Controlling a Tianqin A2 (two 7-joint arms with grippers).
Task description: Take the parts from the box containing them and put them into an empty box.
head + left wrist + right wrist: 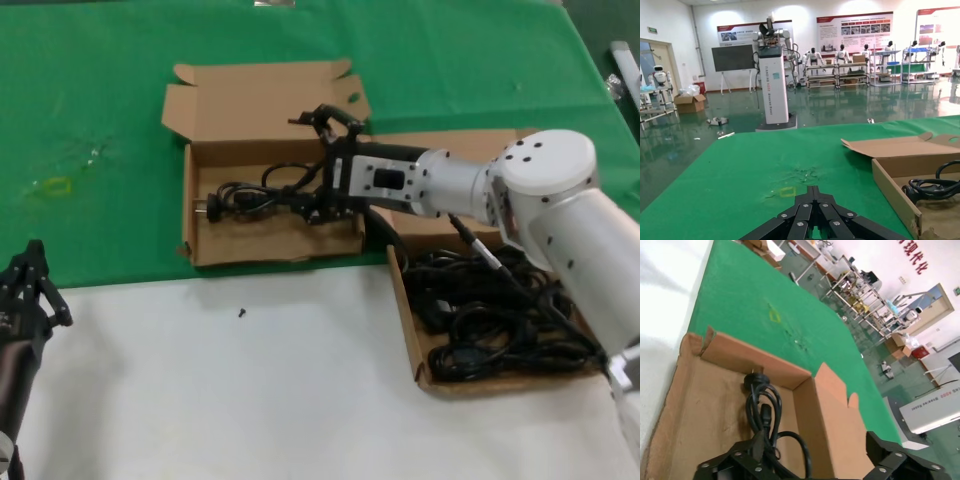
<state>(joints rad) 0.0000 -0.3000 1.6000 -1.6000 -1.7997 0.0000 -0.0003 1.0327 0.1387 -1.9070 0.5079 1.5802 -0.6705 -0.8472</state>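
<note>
Green cloth covered the far half of the bench, and a smooth white sheet covered the near half. On the cloth, a shallow rectangular box of brown cardboard, the empty box, was seen with its hinged lid folded back and its front wall ragged. One glossy black power cord, coiled and ending in a plug, was laid on its floor. The right pincer was positioned over this box, just above the cord; its black fingers were spread wide and nothing was gripped between them. To the right, partly hidden beneath the silver right arm, the box containing them was set across the cloth's edge, and it was filled with a tangled heap of black cables. The left pincer was held up at the bench's near left edge, well apart from both boxes, with its dark fingers drawn together to a point
</note>
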